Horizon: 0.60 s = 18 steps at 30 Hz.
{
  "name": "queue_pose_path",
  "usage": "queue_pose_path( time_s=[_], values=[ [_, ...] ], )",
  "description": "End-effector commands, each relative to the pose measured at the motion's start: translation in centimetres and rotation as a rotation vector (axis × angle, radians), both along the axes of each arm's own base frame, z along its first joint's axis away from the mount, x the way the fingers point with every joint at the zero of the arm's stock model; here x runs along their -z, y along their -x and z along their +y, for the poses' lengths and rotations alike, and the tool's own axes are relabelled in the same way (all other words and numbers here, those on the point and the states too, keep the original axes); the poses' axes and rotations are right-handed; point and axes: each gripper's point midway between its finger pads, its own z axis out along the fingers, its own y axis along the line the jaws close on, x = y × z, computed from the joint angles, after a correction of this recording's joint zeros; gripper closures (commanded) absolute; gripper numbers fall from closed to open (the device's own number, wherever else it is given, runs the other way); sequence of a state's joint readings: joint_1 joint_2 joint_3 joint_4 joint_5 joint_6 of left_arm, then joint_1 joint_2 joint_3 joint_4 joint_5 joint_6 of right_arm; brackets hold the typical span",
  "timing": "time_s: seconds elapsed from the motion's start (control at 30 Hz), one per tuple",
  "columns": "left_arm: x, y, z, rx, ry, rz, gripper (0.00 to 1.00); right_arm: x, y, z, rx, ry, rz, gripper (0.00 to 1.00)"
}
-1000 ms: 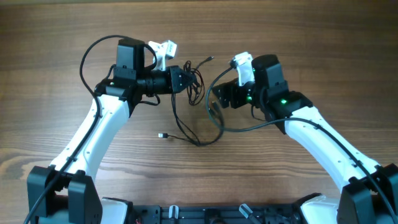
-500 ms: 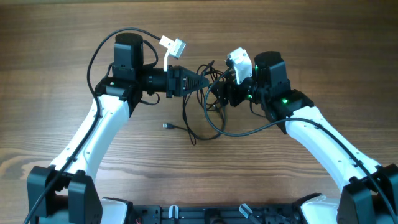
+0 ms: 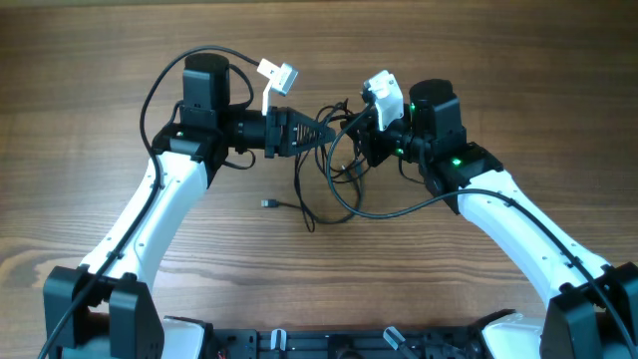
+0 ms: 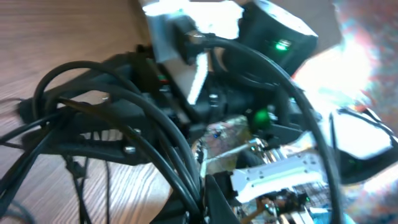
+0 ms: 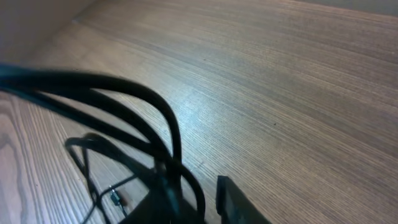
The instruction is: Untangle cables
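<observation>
Jaws on both arms meet tip to tip above the far middle of the desk [image 3: 518, 60]. The left jaws are pressed fully together, and their pointed tips appear to pinch a strand of the cables [image 3: 337, 194]. The right jaws sit just to the right of them, buried in the same knot. They are partly open, not yet gripping. The overhead view shows only dark shapes there, and the right wrist view shows black strands [image 5: 118, 87] crossing in front of one dark finger [image 5: 239, 200].

Between the two sets of jaws the thin black wires bunch into a tight tangle. From it, loops hang toward the near side of the desk. A wide loop curves below the right jaws. A single strand runs down and to the left, ending in a small plug [image 3: 267, 203] that lies on the wood well apart from both arms. Beyond the tangle, the left arm [image 3: 150, 214] and the right arm [image 3: 518, 224] slope back to the near corners.

The step in hand seems to be the right jaws taking a strand beside the left's hold. Done well, they close on one strand only, not the bundle. The arms then part slowly sideways so the loops slide free. If the knot tightens, easing off and regripping nearer the loose plug end should help.
</observation>
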<state>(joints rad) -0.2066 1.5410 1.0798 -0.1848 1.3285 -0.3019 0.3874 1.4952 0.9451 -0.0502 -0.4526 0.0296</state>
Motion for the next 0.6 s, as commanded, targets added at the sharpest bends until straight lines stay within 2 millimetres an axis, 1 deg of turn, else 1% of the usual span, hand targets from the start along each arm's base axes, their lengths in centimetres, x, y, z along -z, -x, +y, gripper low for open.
queue_pose_path(
  time_s=[0.0, 0.23, 0.3, 0.4, 0.47, 0.57],
  values=[
    [0.7, -1.1, 0.3, -0.064, -0.045, 0.003, 0.96, -1.0, 0.0, 0.3, -0.008, -0.031, -0.010, 0.72],
    [0.7, -1.1, 0.3, -0.060, -0.042, 0.004, 0.96, -1.3, -0.1, 0.4, -0.005, -0.039, -0.021, 0.75],
    [0.5, -0.8, 0.2, -0.042, -0.029, 0.006, 0.96, -1.3, -0.1, 0.4, -0.006, -0.039, -0.021, 0.72],
    [0.1, -0.3, 0.1, -0.014, -0.008, 0.010, 0.96, -1.4, -0.2, 0.4, -0.005, -0.039, -0.023, 0.73],
    [0.0, -0.2, 0.1, -0.008, -0.003, 0.012, 0.96, -1.4, -0.2, 0.4, -0.005, -0.040, -0.025, 0.75],
    [0.0, -0.1, 0.1, -0.007, -0.002, 0.018, 0.96, -1.3, -0.1, 0.4, -0.005, -0.038, -0.020, 0.86]
  ],
)
